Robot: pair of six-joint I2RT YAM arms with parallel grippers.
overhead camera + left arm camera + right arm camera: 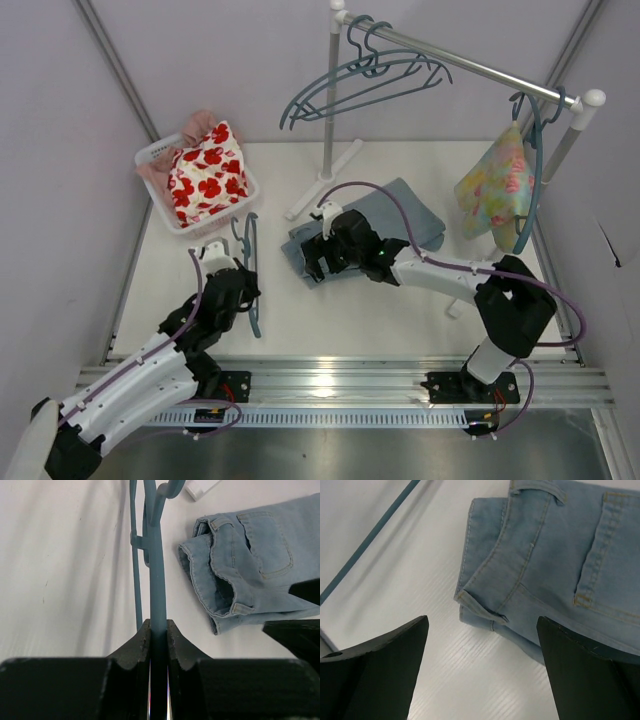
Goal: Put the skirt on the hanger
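Skirt (250, 565) lies near hanger (157, 580) pinched in left jaws.

Light: bright, even and diffuse, from above; white desk (350, 310) close to washed out.
Glare: hot strip on the metal rail (325, 381) behind both tools.
Shadows: soft and faint; a pale one left of the hanger (156, 580), ahead of the left tool (158, 625).
Focus: skirt (545, 555) stitching crisp ahead of the right tool (482, 620). Both tools near-black, surface detail lost, edges slightly soft at the lens.
Sheen: on desk ribbing inside the right tool.
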